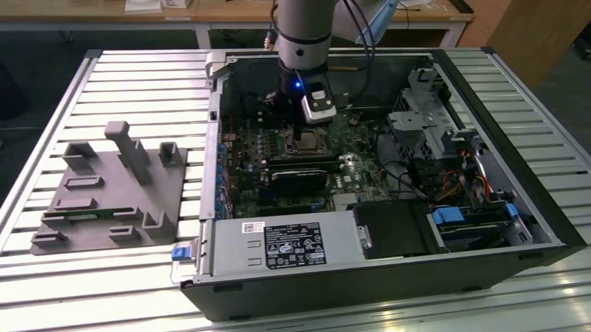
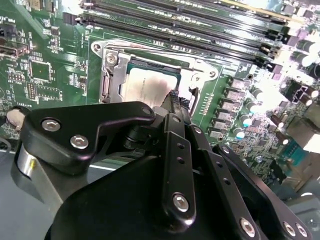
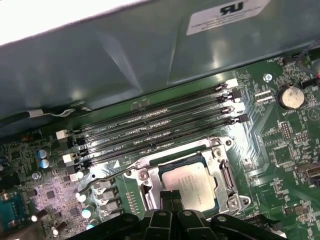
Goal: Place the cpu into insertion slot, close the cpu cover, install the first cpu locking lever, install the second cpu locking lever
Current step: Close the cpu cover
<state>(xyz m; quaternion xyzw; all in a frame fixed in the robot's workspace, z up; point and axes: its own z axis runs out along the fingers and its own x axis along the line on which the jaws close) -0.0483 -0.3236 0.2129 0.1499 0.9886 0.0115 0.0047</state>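
Note:
The cpu (image 2: 147, 85) lies flat in the insertion slot (image 2: 150, 65), its silver-grey top showing in both wrist views (image 3: 189, 182). The shiny cpu cover (image 3: 223, 170) lies down around it, framing the chip through its window (image 2: 197, 70). A thin metal locking lever (image 3: 107, 172) runs along one side of the socket. My gripper (image 1: 317, 116) hangs just above the socket (image 1: 305, 142) inside the open computer case. Its black fingertips (image 2: 173, 97) sit together at the chip's edge, shut, with nothing seen between them.
Long black memory slots (image 3: 150, 125) run beside the socket. A black card (image 1: 300, 174) lies on the board nearer the power supply (image 1: 286, 245). A drive cage (image 1: 425, 124) and cables fill the exterior view's right. A grey fixture block (image 1: 111, 187) stands on the table outside the case.

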